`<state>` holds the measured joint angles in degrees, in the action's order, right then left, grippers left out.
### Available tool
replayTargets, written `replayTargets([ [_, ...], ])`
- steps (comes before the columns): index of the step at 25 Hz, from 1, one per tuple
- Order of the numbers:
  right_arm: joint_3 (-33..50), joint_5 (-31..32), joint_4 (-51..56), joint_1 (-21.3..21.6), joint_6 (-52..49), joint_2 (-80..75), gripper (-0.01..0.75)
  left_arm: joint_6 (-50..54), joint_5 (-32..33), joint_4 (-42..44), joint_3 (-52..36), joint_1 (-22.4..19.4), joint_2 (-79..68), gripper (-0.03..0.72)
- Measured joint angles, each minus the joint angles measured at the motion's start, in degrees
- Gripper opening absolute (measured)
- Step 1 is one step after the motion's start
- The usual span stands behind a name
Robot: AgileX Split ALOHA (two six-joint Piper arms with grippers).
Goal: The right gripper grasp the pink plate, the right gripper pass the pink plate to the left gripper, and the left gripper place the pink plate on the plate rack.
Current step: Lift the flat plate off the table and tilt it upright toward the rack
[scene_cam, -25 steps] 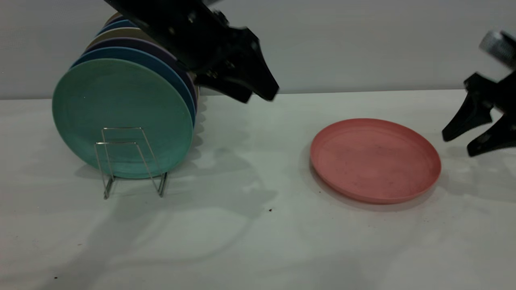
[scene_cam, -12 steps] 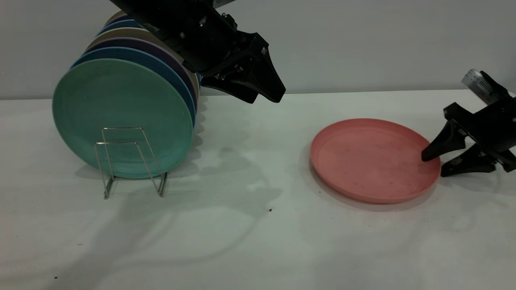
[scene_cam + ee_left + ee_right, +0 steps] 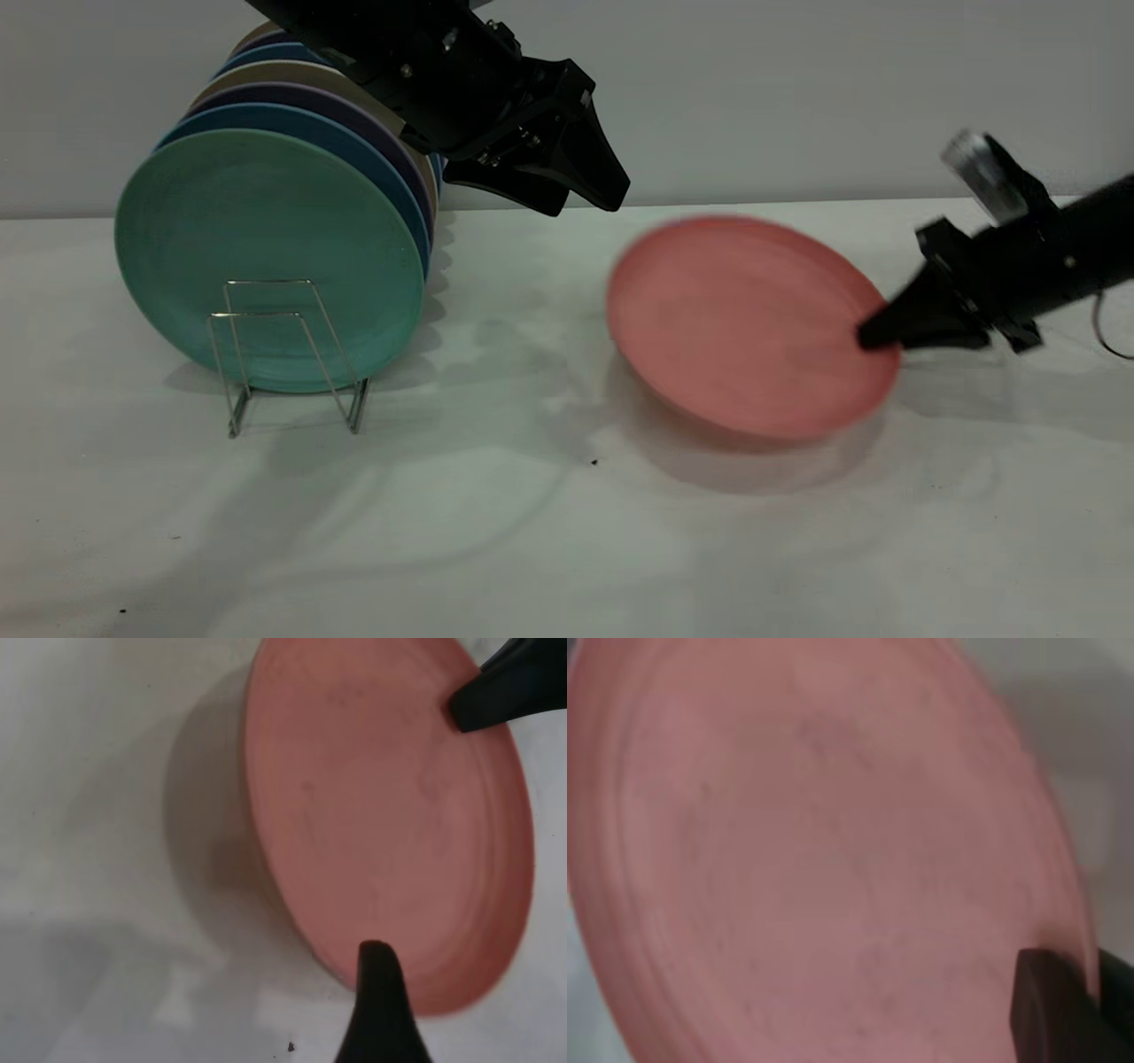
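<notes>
One hand, the right hand [image 3: 873, 337], grips the pink plate [image 3: 744, 328] by its rim, tilted above the counter [image 3: 549, 532]; raise it steadily toward the open left hand [image 3: 585, 190] beside the plate rack [image 3: 288, 354]

I see the pink plate [image 3: 390, 815] tilted above the table [image 3: 97, 815], the right gripper [image 3: 509, 682] on its rim at three o'clock.

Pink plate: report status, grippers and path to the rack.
Right gripper shut on pink plate at its rim, plate tilted up off the table. Left gripper open, hovering between plate and plate rack. Rack's front slot free, nothing between.
</notes>
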<state>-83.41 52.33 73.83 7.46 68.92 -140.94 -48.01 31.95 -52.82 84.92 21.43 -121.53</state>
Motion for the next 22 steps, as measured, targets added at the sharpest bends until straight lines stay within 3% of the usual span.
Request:
replayTargets([
  [5,0.0,4.1,3.6,-1.7,6.0,3.0,0.018,1.5,0.6,0.0,0.0,0.0,0.0,0.555],
  [17,0.0,4.4,0.7,-2.6,8.5,6.2,0.019,4.0,2.1,0.2,1.2,0.0,2.6,0.555],
  [22,0.0,5.3,0.0,-2.5,8.8,6.2,0.019,5.3,2.3,4.2,2.4,0.0,3.9,0.555],
])
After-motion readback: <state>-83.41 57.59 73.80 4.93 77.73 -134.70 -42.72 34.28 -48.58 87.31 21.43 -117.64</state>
